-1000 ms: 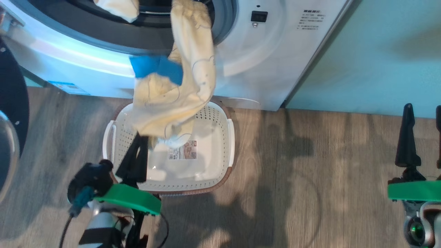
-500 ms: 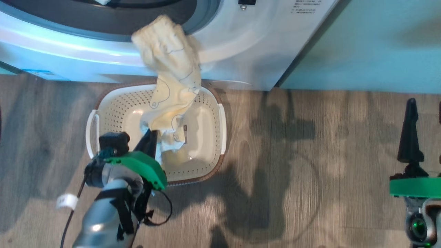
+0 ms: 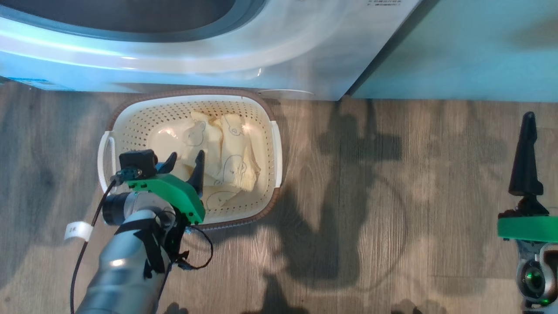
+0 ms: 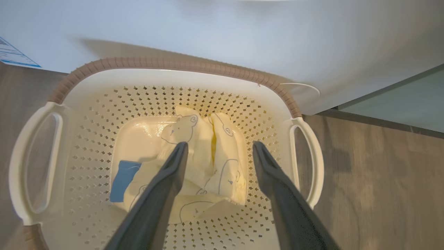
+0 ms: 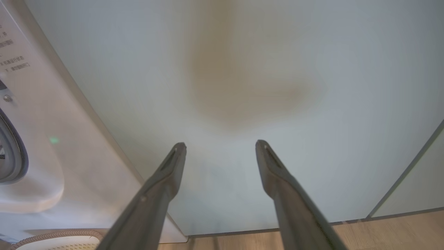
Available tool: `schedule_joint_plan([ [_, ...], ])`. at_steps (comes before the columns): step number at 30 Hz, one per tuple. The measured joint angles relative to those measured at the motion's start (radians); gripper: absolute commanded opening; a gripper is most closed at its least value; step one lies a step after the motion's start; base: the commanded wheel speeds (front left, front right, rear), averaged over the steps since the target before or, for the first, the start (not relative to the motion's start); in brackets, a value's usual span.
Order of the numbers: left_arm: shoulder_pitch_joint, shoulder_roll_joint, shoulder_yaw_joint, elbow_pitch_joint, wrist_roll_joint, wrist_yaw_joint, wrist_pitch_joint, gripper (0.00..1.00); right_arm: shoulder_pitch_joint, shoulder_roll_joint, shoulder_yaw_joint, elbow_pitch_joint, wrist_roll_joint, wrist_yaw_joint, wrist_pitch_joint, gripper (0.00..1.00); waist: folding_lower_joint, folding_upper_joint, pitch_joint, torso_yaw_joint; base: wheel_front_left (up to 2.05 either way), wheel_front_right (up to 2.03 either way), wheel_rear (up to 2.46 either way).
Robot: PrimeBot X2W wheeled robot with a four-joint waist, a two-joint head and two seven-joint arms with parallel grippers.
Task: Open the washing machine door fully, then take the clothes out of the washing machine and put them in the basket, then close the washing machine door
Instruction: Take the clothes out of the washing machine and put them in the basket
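Moved: cream bear-print fabric clothes (image 3: 226, 152), now inside perforated cream plastic basket (image 3: 130, 131).
Left gripper (image 3: 187, 153): fingers spread, seemingly off them.
Right gripper (image 5: 221, 146): fingers apart.

text: none legible | washing machine (image 3: 305, 52) print (image 5: 12, 55): too small
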Motion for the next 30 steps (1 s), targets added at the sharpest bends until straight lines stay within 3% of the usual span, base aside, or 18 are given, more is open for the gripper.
schedule_joint_plan([
  [9,0.032,0.010,0.036,-0.161,0.055,0.000,0.000,1.00,0.001,0.000,-0.002,0.003,-0.004,0.000,0.000,1.00,-0.0001,0.0000,-0.047,0.029,0.00,0.00,0.00],
  [22,0.268,-0.003,0.146,-0.550,0.207,0.000,0.000,1.00,0.079,0.000,0.026,0.037,-0.056,0.000,0.000,1.00,-0.0002,0.0001,-0.198,0.075,0.00,0.00,0.00],
  [30,0.392,-0.006,0.156,-0.679,0.252,0.000,0.000,1.00,0.139,0.000,0.051,0.067,-0.065,0.000,0.000,1.00,-0.0003,0.0001,-0.304,0.091,0.00,0.00,0.00],
])
